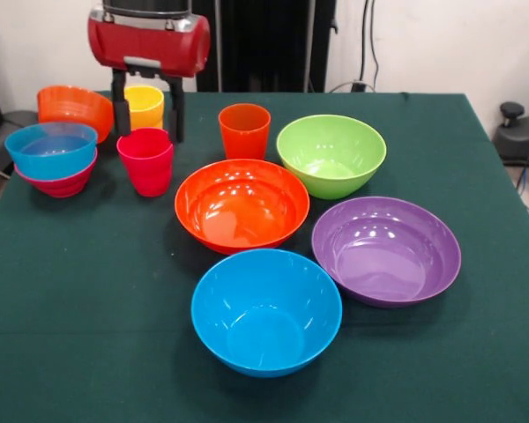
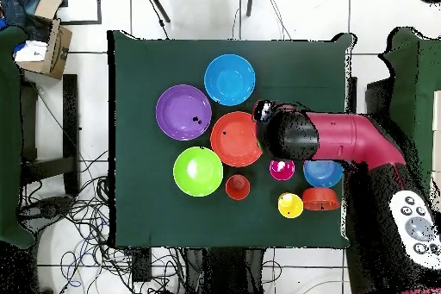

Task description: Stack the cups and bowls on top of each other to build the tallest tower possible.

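My gripper is open high above the table, its black fingers well clear of the yellow cup at the back left. The red-pink cup stands just in front and the orange cup to the right. The large orange bowl, lime green bowl, purple bowl and blue bowl lie apart, open side up. The translucent blue bowl sits nested in the magenta bowl. The translucent orange bowl lies behind them.
In the overhead view the arm reaches in from the right and its head covers the gripper. The dark green table has bare cloth at front left. Cables lie on the floor beside the table.
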Tool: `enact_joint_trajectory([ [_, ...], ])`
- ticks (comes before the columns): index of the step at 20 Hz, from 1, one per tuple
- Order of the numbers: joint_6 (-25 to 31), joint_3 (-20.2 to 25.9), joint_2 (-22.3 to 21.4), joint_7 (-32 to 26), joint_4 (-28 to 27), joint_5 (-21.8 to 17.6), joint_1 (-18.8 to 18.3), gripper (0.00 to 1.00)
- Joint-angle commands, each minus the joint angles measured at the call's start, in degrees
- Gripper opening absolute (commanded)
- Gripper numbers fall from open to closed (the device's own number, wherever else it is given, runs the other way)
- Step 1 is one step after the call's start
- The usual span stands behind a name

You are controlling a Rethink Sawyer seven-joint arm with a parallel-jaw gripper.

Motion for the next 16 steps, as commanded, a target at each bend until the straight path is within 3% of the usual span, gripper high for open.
enact_joint_trajectory([
  [1, 0.3, 0.1, 4.8, -6.0, -2.5, -7.6, 4.3, 1.0],
  [11, 1.3, -0.3, 6.4, -2.2, -5.3, -6.6, 7.1, 1.0],
  [16, -0.3, -3.1, 10.1, 0.1, -8.5, -9.3, 10.2, 1.0],
])
